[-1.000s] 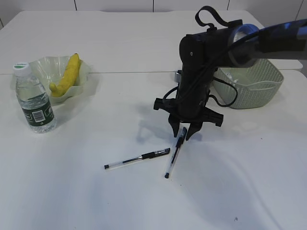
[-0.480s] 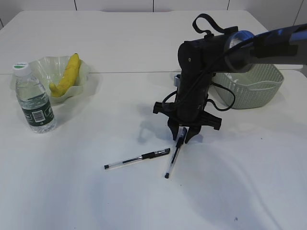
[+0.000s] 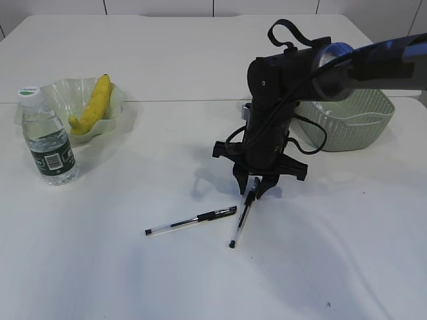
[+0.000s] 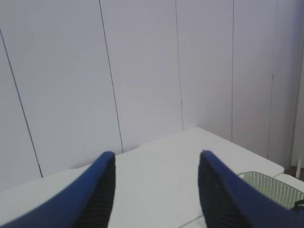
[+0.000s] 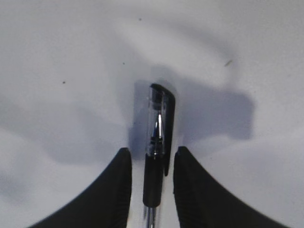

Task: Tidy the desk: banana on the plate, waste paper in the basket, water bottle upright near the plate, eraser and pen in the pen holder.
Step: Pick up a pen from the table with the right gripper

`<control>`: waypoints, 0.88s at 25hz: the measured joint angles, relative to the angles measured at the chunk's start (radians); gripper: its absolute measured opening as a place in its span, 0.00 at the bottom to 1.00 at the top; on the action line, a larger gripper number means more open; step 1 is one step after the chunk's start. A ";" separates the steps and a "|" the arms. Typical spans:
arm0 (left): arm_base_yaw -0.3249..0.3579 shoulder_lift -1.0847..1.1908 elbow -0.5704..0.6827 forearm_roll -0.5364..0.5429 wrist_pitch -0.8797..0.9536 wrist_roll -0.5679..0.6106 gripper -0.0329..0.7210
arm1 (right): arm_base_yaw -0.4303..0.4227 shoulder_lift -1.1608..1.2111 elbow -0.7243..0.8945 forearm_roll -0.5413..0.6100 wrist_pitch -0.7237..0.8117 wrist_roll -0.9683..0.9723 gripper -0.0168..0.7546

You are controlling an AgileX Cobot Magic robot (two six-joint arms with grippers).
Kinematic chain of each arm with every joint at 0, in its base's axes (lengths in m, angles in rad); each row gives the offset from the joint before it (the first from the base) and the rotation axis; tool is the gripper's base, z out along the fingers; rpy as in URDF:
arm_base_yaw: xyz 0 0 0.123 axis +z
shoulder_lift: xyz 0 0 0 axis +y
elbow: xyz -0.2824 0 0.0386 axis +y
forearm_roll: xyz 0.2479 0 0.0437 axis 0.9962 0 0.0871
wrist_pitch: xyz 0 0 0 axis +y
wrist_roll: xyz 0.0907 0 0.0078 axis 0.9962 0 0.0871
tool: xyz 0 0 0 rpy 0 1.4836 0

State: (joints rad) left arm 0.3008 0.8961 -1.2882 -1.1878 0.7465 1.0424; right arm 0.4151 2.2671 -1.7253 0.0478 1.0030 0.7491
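Pens were the job we were on. Our right gripper was low over the white table, with its two black fingers standing on either side of the clear pen with a black cap. We could see thin gaps between the fingers and the pen, so the fingers were only partly spread and not yet pinching it. The pen lay flat on the table, cap end between the fingers, the rest pointing toward the near edge. A second clear pen with a black grip lay just beside it, apart from the gripper.

Our left gripper was up in the air, its black fingers spread wide and holding nothing.

We saw the long yellow banana already on the pale green wavy plate, and the clear plastic water bottle with a white cap standing up near the plate. The light green woven basket sat behind the right arm. We could not see the eraser, and we could not tell where the pen holder was.

Next, we thought, the right fingers had to press together on the pen, lift it, and carry it to the holder.
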 joint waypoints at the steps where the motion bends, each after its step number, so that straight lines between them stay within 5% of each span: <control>1: 0.000 0.000 0.000 0.000 0.000 0.000 0.56 | 0.000 0.000 0.000 0.000 -0.002 0.000 0.32; 22: 0.000 -0.001 0.000 0.002 0.002 0.000 0.56 | 0.000 0.000 0.000 0.000 0.005 0.000 0.32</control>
State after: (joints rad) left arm 0.3008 0.8954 -1.2882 -1.1862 0.7485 1.0424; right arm 0.4151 2.2671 -1.7253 0.0478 1.0084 0.7491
